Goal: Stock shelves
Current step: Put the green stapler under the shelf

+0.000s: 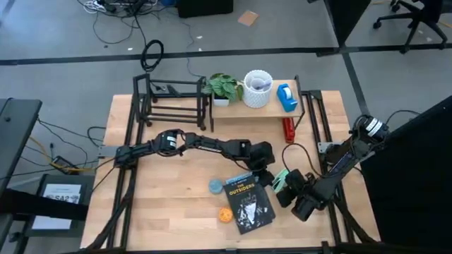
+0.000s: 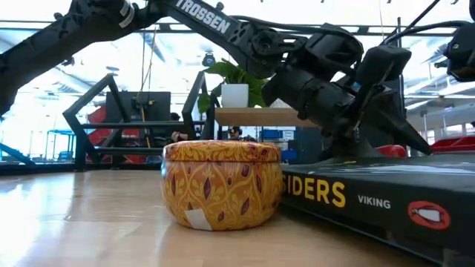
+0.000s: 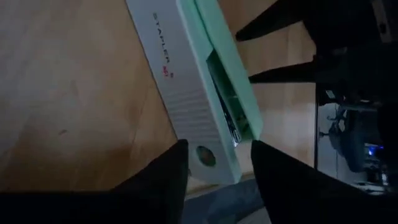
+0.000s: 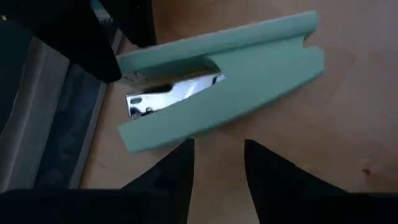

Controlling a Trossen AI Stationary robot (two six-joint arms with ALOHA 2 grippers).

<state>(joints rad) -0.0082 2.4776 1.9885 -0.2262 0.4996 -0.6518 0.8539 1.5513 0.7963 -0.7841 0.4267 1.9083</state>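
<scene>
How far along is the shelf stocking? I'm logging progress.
Done: plant, white pot and blue tape dispenser stand on the plank shelf. In hand: left gripper and right gripper, both open, are at the mint stapler. Left: stapler, book, tin, blue disc.

Stapler right of book (tin left).

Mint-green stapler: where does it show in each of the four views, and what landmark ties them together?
High view: stapler right of centre, between both grippers.
Low view: not identifiable; arms and book block that spot.
Left wrist view: stapler runs diagonally ahead of the fingers.
Right wrist view: stapler lies across, beyond the fingers.
Shared landmark: the book, beside the stapler.
</scene>
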